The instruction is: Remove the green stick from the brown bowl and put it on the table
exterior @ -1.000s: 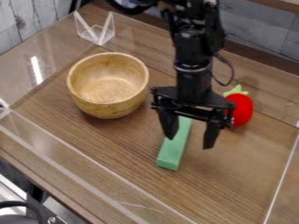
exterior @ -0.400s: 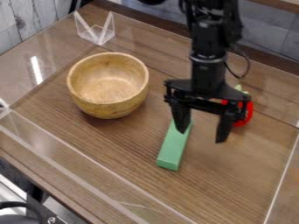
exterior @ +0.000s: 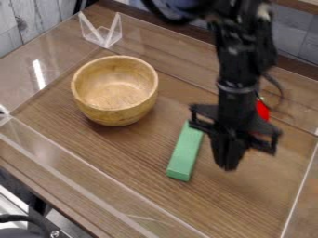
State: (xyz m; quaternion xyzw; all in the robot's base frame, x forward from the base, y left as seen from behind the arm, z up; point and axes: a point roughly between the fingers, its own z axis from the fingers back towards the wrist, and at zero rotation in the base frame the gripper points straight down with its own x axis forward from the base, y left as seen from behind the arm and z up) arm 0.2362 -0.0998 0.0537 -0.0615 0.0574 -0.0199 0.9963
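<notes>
— Gripper (exterior: 231,160) first: what's it doing now?

— Its fingers are pressed together, pointing straight down, with nothing between them. A second ago they are spread wide over the green stick; now the gripper sits to the right of the stick, clear of it.

— And the biggest thing in view, the table (exterior: 99,158)?

— Dark wood grain, clear walls round it. That part reads the same as before.

— The brown bowl (exterior: 114,90)?

— Upright at the left, same spot, and its inside looks bare. Nothing green in it.

— So where's the green stick (exterior: 187,152)?

— Flat on the table, well apart from the bowl, just left of the gripper. It lies at the same slant as a second ago, so the arm's shift hasn't dragged it.

— Anything else nearby?

— A red toy (exterior: 263,110) behind the arm, mostly hidden by it.

— What does that mean for the job?

— I'd judge the task not done yet: stick out of the bowl, resting on the table, not held. What's left is bringing the gripper back to the stick.
</notes>
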